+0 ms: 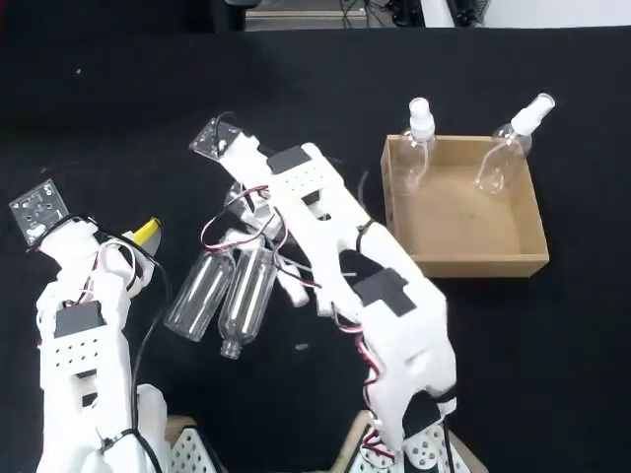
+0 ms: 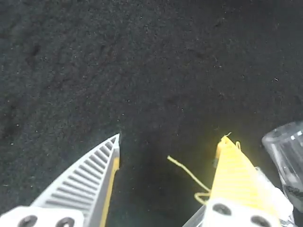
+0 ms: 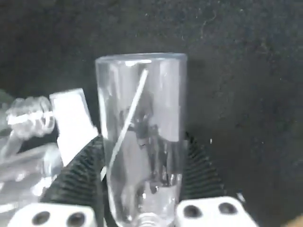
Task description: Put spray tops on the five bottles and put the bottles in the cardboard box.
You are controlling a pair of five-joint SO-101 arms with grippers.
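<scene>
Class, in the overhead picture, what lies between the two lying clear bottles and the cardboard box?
The white right arm crosses that stretch above the black tabletop, as the high view shows.

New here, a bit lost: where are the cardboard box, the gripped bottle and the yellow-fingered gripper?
cardboard box (image 1: pixel 473 265), high view, near wall.
gripped bottle (image 3: pixel 142 118), right wrist view, clear body.
left gripper (image 2: pixel 171 138), left wrist view, midway between fingertips.

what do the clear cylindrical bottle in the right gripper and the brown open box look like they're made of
Clear cylindrical bottle in the right gripper: probably thin glossy plastic, since the dark table shows through it and its edges catch bright highlights; glass cannot be ruled out. Brown open-topped box: cardboard by its look, matte, with thin flat tan walls.
</scene>
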